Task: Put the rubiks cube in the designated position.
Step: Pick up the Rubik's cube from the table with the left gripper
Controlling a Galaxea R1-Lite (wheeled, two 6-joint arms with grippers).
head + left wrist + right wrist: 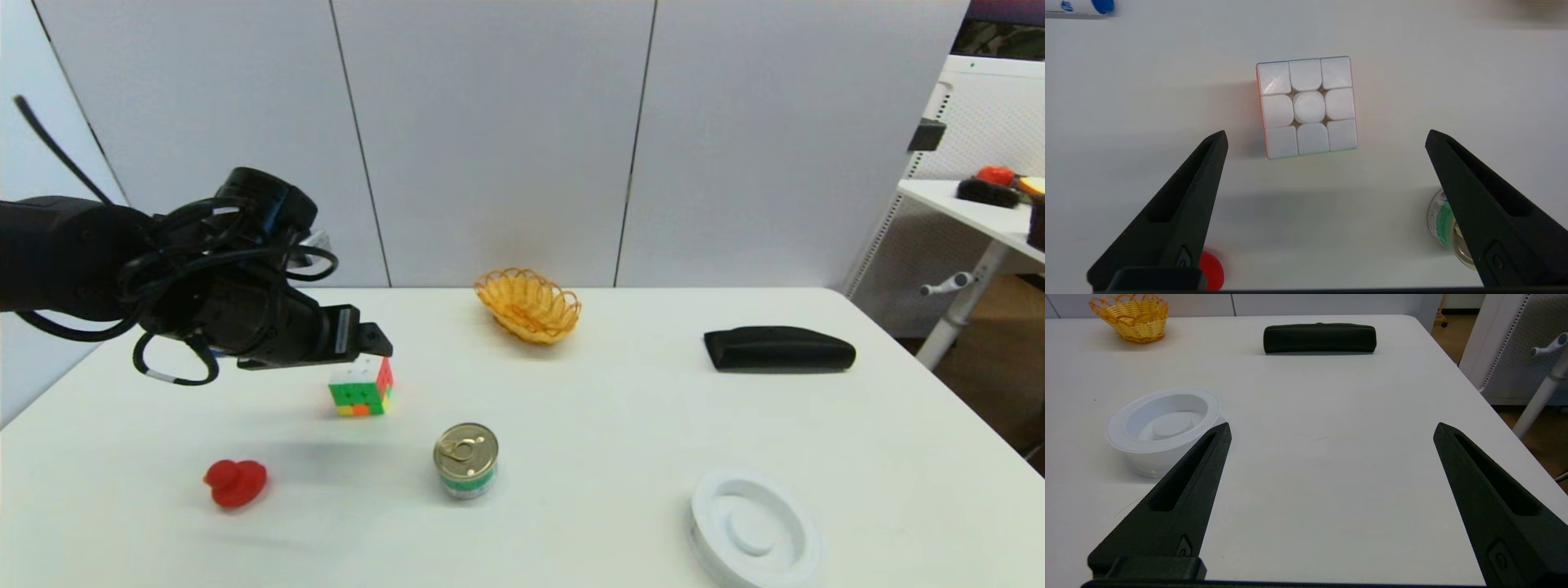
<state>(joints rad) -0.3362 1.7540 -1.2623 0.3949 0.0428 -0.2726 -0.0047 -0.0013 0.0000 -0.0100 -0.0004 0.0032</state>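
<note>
The rubiks cube (362, 387) rests on the white table, white face up, green face with yellow and orange squares toward me, red-pink face on its right. My left gripper (371, 336) hovers just above it, open. The left wrist view looks straight down on the cube's white face (1307, 107), which lies a little beyond the spread fingertips (1218, 141), with nothing between them. My right gripper (1331, 430) is open over bare tabletop at the right and does not show in the head view. The designated position is an unmarked patch of table that I cannot pick out.
A tin can (465, 460) stands right of and nearer than the cube. A red toy (235, 482) lies at the front left. A yellow woven basket (529, 305) and a black case (779, 349) sit at the back. A white ridged dish (753, 531) is at the front right.
</note>
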